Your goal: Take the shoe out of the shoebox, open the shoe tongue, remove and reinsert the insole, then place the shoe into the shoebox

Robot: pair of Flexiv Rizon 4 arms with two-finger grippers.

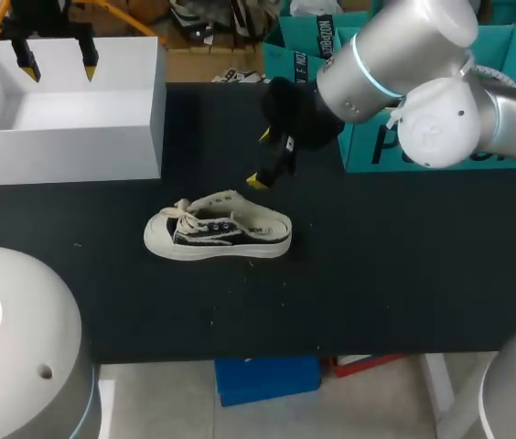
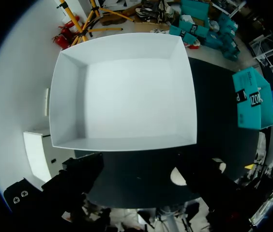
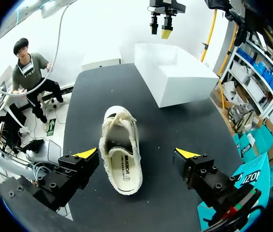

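A cream and black sneaker (image 1: 219, 233) stands on its sole in the middle of the black table, toe toward the left. Its laces are loose, and the insole (image 3: 123, 170) shows inside it. My right gripper (image 1: 261, 158) hovers open just behind the shoe. In the right wrist view the shoe (image 3: 122, 154) lies under and between the spread yellow tips of the right gripper (image 3: 136, 153), touching neither. The white shoebox (image 1: 66, 110) sits empty at the back left. My left gripper (image 1: 58, 66) hangs open above the shoebox (image 2: 127, 92).
Teal boxes (image 1: 377, 146) stand along the table's back right edge, close behind my right arm. Bare black tabletop (image 1: 404, 274) stretches in front of and to the right of the shoe.
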